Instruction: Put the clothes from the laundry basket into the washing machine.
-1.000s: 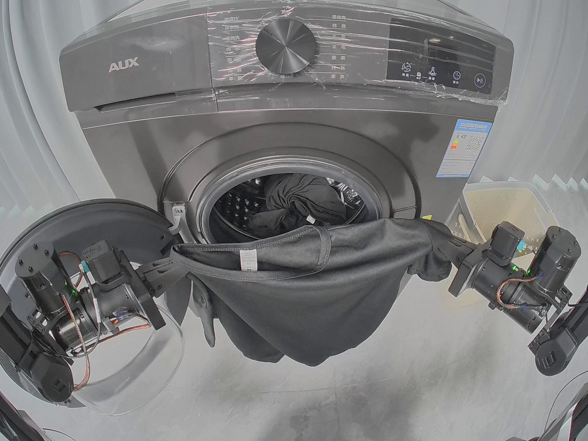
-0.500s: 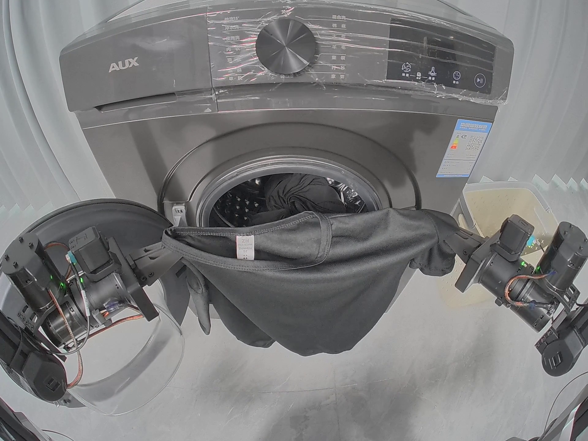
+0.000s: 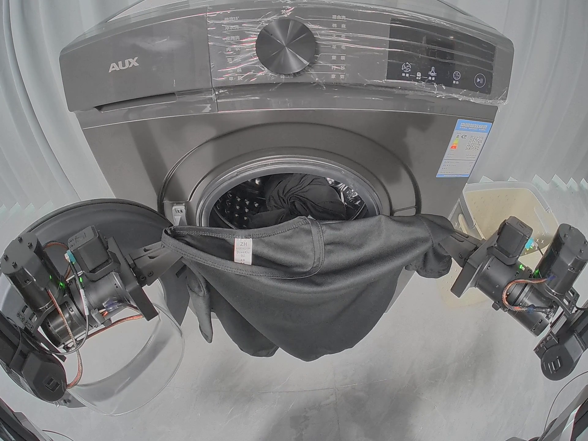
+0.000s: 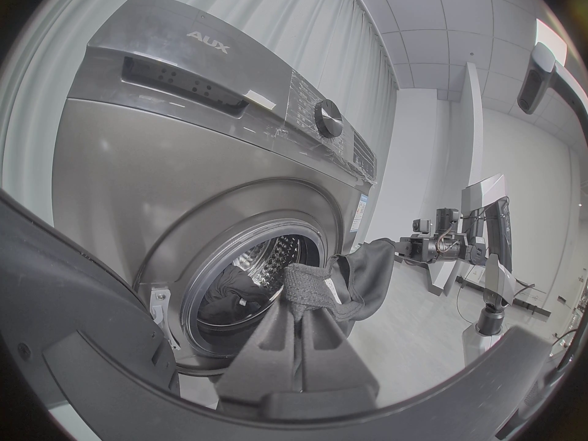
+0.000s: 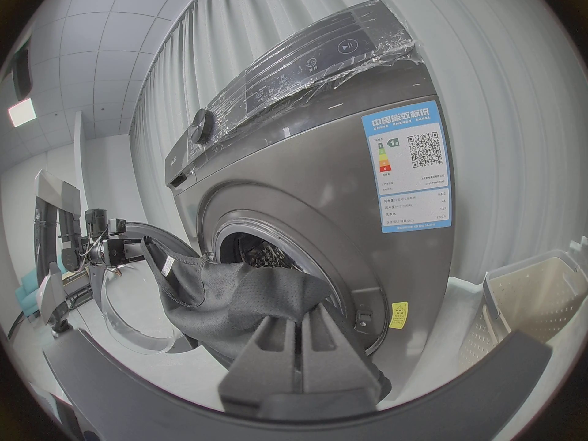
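Garment (image 3: 318, 277) stretched between my claws: left claw (image 3: 164, 257) and right claw (image 3: 452, 245) each pinched closed on an upper corner, washing machine (image 3: 153, 136) mouth just beyond them. Risk: slack cloth sagging below both claws catches under the opening and slides out.

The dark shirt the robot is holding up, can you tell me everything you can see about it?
The shirt is dark grey, thin cloth with a fine mesh look and a stitched neck edge carrying a small white tag. The left jaws pinch one end and the right jaws the other, so it hangs stretched wide before the open round hole of the washing machine. Its middle sags low and a loose bit dangles at its left end. Whether it brushes the machine I cannot tell.
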Motion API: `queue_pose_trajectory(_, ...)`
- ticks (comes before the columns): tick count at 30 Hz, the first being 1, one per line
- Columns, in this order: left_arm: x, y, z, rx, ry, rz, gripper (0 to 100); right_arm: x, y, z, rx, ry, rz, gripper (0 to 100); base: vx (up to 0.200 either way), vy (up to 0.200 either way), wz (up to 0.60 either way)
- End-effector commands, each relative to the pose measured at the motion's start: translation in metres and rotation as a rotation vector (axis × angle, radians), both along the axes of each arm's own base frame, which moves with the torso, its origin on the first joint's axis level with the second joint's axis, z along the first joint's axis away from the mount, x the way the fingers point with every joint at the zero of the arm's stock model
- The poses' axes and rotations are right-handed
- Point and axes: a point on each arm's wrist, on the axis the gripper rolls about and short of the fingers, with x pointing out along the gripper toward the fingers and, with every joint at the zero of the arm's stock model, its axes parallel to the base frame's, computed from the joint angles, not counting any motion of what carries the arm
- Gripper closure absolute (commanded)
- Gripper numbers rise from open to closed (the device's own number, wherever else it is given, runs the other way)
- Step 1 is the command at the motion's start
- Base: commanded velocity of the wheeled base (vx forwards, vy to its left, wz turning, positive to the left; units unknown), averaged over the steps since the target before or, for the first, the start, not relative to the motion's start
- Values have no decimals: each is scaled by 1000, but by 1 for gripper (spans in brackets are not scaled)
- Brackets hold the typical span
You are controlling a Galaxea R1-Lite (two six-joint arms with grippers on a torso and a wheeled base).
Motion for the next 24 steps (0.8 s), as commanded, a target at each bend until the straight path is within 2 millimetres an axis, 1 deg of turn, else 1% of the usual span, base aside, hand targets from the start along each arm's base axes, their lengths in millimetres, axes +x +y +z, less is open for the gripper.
queue_pose_trajectory(1,0,-1,1,-8,5,-6,100,-4,5,-3,-6,17,15,100,0,0,0)
queue_pose_trajectory(7,-1,-4,-1,-8,16,-22,100,-6,8,-7,-14,33,25,100,0,0,0)
queue_pose_trajectory(11,-2,-11,-6,-2,37,-41,100,-10,10,-17,-34,72,39,100,0,0,0)
queue_pose_trajectory(15,-1,-18,-9,-3,52,-28,100,-12,11,-22,-46,91,48,100,0,0,0)
queue_pose_trajectory(19,1,-21,-13,3,66,-11,100,-20,14,-32,-70,135,73,100,0,0,0)
queue_pose_trajectory(20,1,-23,-12,0,63,-14,100,-21,15,-35,-77,147,79,0,0,0,0)
queue_pose_trajectory(22,1,-24,-12,-2,61,-16,100,-22,16,-38,-83,162,86,0,0,0,0)
queue_pose_trajectory(23,1,-26,-12,-1,60,-20,100,-25,16,-42,-95,180,92,0,0,0,0)
queue_pose_trajectory(24,0,-28,-12,-3,61,-26,100,-32,13,-51,-122,228,97,0,0,0,0)
